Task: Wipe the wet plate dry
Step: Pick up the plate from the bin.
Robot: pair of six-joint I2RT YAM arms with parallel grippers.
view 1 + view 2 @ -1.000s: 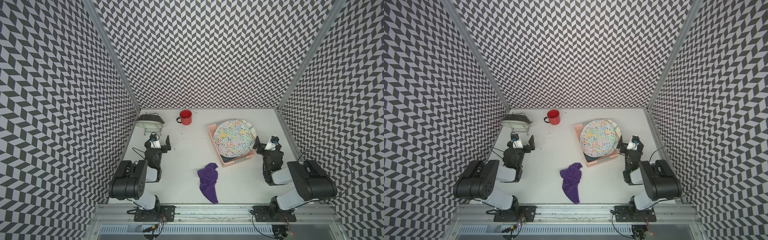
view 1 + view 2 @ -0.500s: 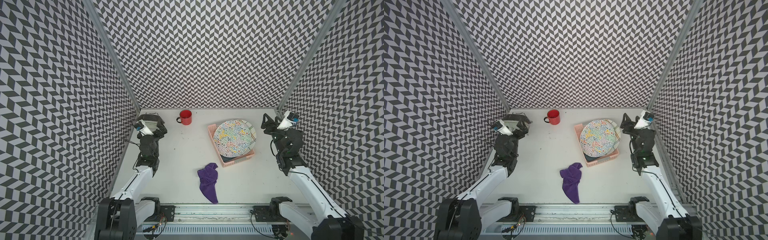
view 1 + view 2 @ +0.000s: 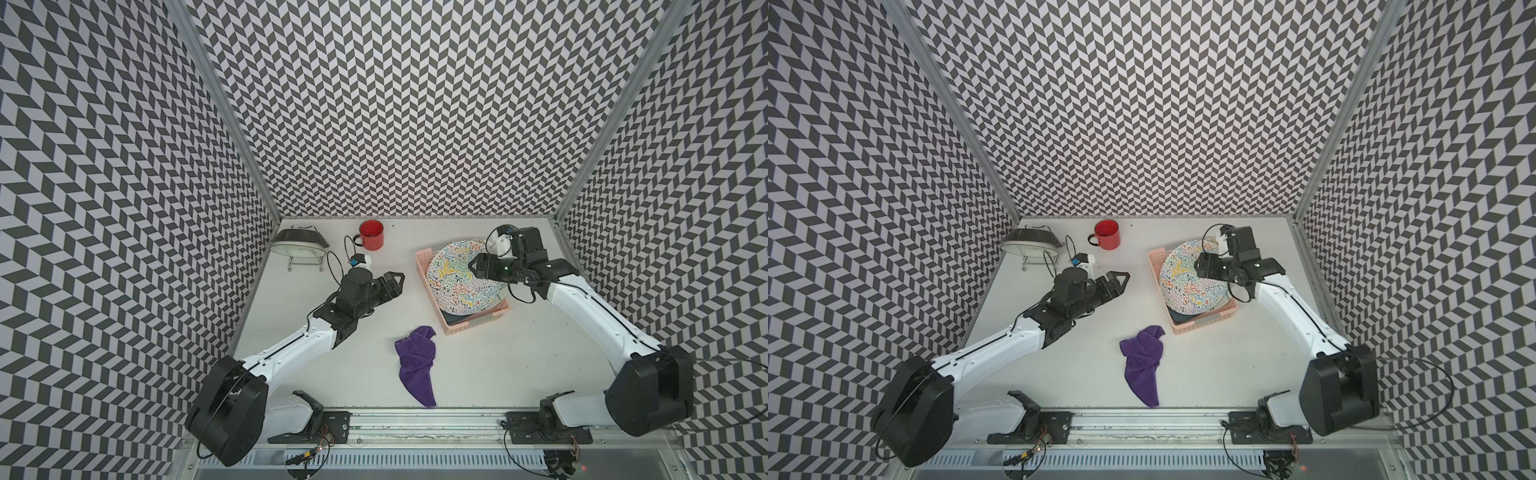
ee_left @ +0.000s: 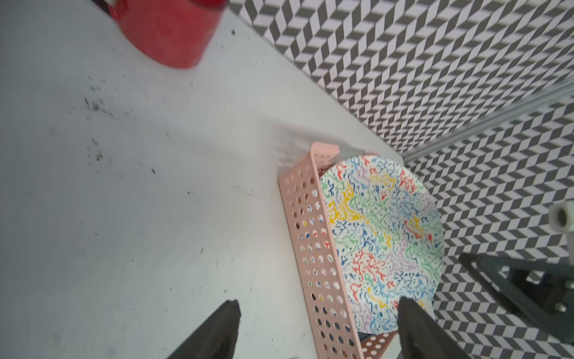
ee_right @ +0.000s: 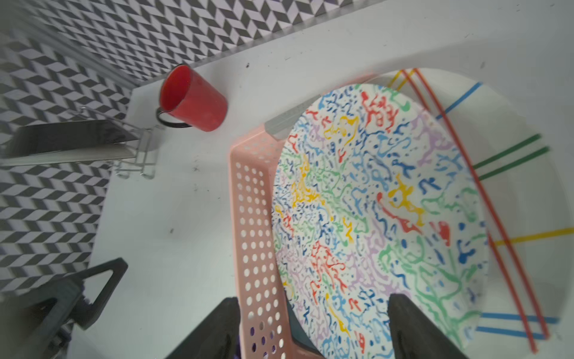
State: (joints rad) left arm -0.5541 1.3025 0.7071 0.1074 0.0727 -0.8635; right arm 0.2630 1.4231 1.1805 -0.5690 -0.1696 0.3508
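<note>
Both top views: just swung out, the right gripper [image 3: 472, 266], jaws wide and empty, hovers over the multicoloured squiggle-patterned round plate [image 3: 457, 291] in the pink perforated basket [image 3: 469, 329], centre-right; left gripper [image 3: 397, 282] likewise, mid-frame; crumpled purple cloth [image 3: 415, 361] below lies unpicked, wiping unstarted.

You look at three walls [image 3: 395, 104] covered in a black-and-white chevron pattern, joined by aluminium corner posts [image 3: 223, 108], enclosing a white tabletop [image 3: 498, 365], lightly speckled, evenly lit.

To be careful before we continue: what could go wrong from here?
The patterned plate leans on other plates in the pink basket; gripped by the open right gripper, it might slide. The purple cloth lies apart on the table, unheld, so wiping cannot begin yet. The left gripper also points toward the basket; the arms might collide.
</note>
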